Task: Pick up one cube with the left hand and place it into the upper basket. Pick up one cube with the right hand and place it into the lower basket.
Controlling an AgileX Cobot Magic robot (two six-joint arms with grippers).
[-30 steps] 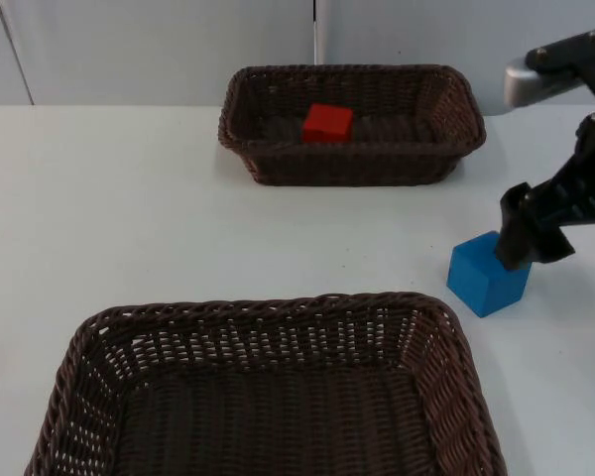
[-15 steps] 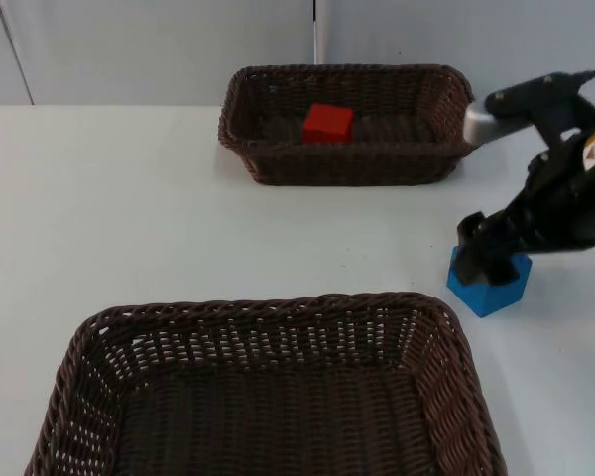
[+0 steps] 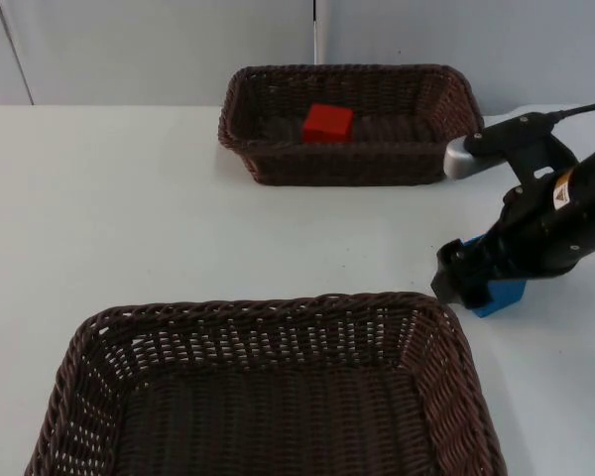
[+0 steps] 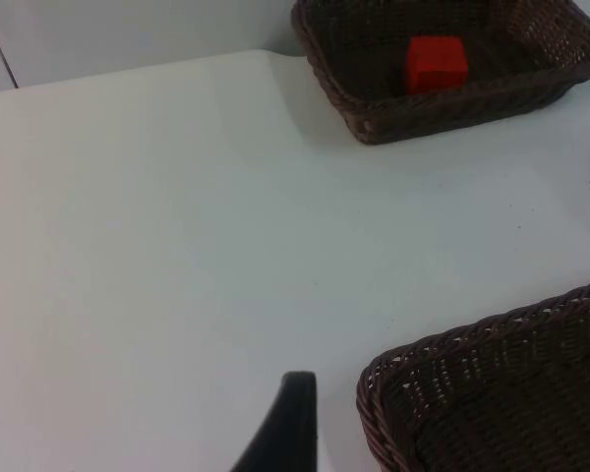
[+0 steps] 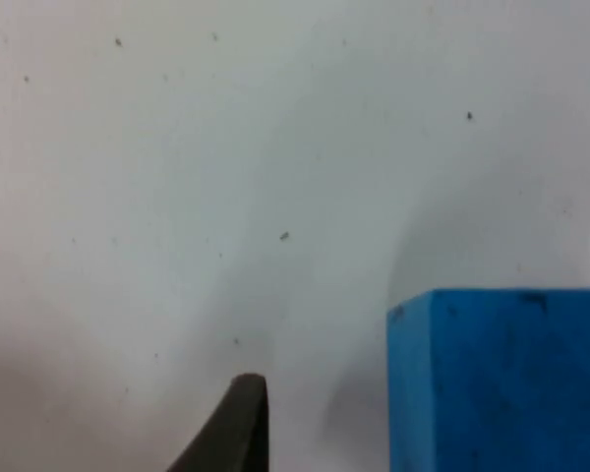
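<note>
The left claw (image 4: 285, 423) waits over the left part of the white counter (image 3: 109, 208); 1 black fingertip (image 4: 293, 408) stands above bare counter just left of the lower basket's rim, and I cannot tell how far that claw is spread. The lower basket (image 3: 278, 317), dark brown wicker, sits at the near edge of the counter, with nothing visible inside. At the far side, against the grey partition wall (image 3: 159, 45), stands the upper basket (image 3: 352, 169), also dark brown wicker, and 1 red cube (image 3: 327, 122) lies on its floor, left of centre. In the left wrist view the same red cube (image 4: 436, 62) rests inside the upper basket (image 4: 374, 118), well apart from the lower basket's corner (image 4: 393, 374).

To the right, the blue cube (image 3: 503, 295) sits on the counter just beside the lower basket's far right corner. The right claw (image 3: 464, 281) is down at that cube, covering most of it from above. In the right wrist view the blue cube (image 5: 501, 379) stands on the counter with 1 black fingertip (image 5: 241, 418) off to its side, a strip of counter between them; the claw is not pressed on the cube, but whether it is wide I cannot tell.
</note>
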